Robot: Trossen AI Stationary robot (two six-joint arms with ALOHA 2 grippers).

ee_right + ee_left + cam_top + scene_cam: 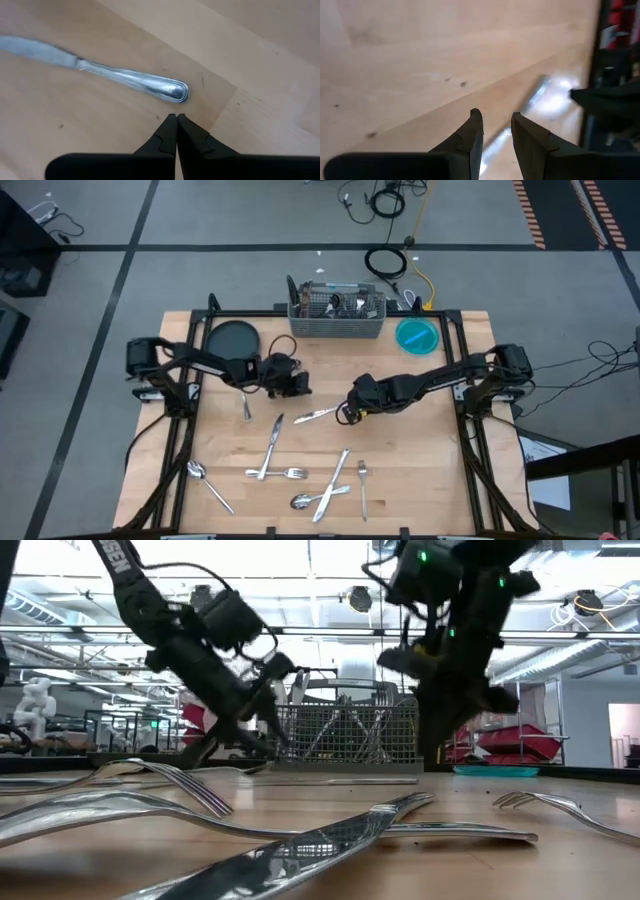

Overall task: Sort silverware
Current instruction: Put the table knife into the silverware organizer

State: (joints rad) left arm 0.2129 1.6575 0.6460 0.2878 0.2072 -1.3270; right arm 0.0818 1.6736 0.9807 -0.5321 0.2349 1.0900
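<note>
A table knife (pixel 317 415) lies flat on the wooden table between my two grippers. My right gripper (pixel 176 117) is shut and hangs just above the table beside the knife's rounded handle end (pixel 176 92), clear of it. My left gripper (pixel 496 116) is open with nothing between its fingers; it slants down near the blade end, and the knife (pixel 540 90) shows past its fingertips. More silverware lies flat on the near half of the table: a fork (pixel 247 408), a knife (pixel 272 438), a fork (pixel 278 473), a spoon (pixel 205 480) and others.
The grey wire-mesh caddy (pixel 337 312) stands at the far edge and holds some silverware. A dark round plate (pixel 232 338) lies to its left and a blue dish (pixel 417 335) to its right. A black frame (pixel 470 420) borders the table.
</note>
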